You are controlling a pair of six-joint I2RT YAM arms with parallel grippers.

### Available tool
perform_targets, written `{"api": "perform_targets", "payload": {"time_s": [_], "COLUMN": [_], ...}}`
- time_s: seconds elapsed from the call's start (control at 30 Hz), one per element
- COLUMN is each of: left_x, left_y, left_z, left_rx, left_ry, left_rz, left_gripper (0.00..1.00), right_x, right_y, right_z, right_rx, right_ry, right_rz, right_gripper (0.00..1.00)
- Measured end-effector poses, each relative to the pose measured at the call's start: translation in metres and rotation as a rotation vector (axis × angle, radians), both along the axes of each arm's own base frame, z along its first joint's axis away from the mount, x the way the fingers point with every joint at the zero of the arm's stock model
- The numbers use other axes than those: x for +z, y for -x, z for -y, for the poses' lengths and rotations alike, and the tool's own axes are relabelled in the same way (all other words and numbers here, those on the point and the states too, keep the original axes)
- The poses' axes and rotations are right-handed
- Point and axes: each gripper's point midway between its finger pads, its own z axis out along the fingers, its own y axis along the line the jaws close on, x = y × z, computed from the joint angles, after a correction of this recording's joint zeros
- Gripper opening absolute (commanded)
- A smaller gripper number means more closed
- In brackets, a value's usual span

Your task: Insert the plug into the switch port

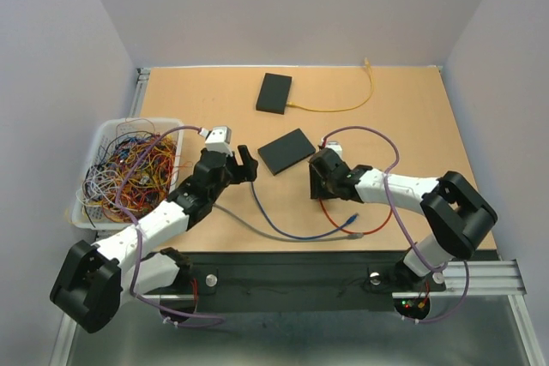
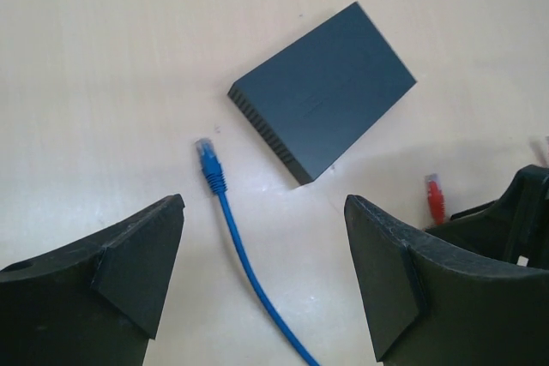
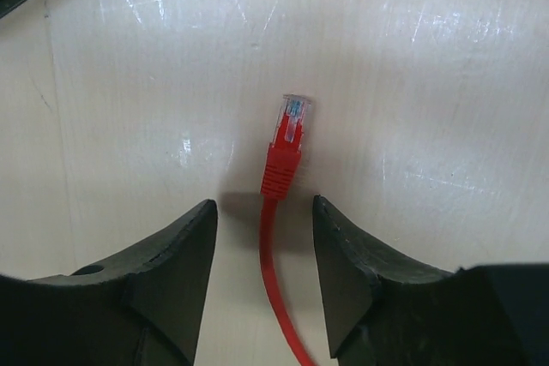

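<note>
The right end effector (image 3: 264, 207) is open and empty. Its two fingers sit low on either side of the red cable (image 3: 276, 297), just behind the red plug (image 3: 287, 136), which lies flat on the surface (image 1: 429, 143) with its clear tip pointing away from the wrist. That straddle looks deliberate: closing here would pinch the boot or the cable just behind it and leave the contact end free to go into a socket. The switch (image 1: 286, 151) lies flat near the middle of the surface. A corner of it shows at the top left of the right wrist view, with what look like port openings on that edge, so the ports probably face this arm and the plug is close by but not lined up with them. The left end effector (image 2: 264, 207) is also open and holds nothing. It hovers above the blue plug (image 2: 206, 156), whose blue cable (image 2: 249, 272) trails back between its fingers, with the switch just beyond. From there it could probably brace the switch or take the blue lead instead; which one is meant cannot be told. A second switch (image 1: 274, 93) at the far side has a yellow cable (image 1: 343, 109) running to it, and a bin (image 1: 137, 121) of tangled wires sits to the left, well apart.
</note>
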Motion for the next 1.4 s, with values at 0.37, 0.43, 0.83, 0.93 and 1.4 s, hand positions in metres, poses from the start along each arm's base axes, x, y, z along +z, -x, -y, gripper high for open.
{"api": "perform_targets", "payload": {"time_s": [0.37, 0.43, 0.83, 0.93, 1.4], "left_x": [-0.023, -0.022, -0.009, -0.008, -0.008], "left_y": [0.009, 0.008, 0.007, 0.006, 0.0], "left_z": [-0.024, -0.025, -0.03, -0.03, -0.044], "left_rx": [0.082, 0.086, 0.111, 0.114, 0.209], "left_ry": [-0.038, -0.035, -0.007, -0.005, -0.013], "left_rz": [0.003, 0.015, 0.069, 0.073, 0.081], "left_gripper": [0.87, 0.87, 0.87, 0.87, 0.85], "right_x": [-0.001, -0.002, -0.005, -0.004, 0.008], "right_y": [-0.016, -0.018, -0.022, -0.02, 0.066], "right_z": [0.001, 0.001, -0.008, -0.012, -0.039], "right_rx": [-0.1, -0.111, -0.104, -0.063, 0.401], "right_ry": [0.025, 0.03, 0.059, 0.06, -0.177], "right_rz": [0.035, 0.04, 0.073, 0.097, 0.196], "right_gripper": [0.4, 0.35, 0.0, 0.01, 0.0]}}
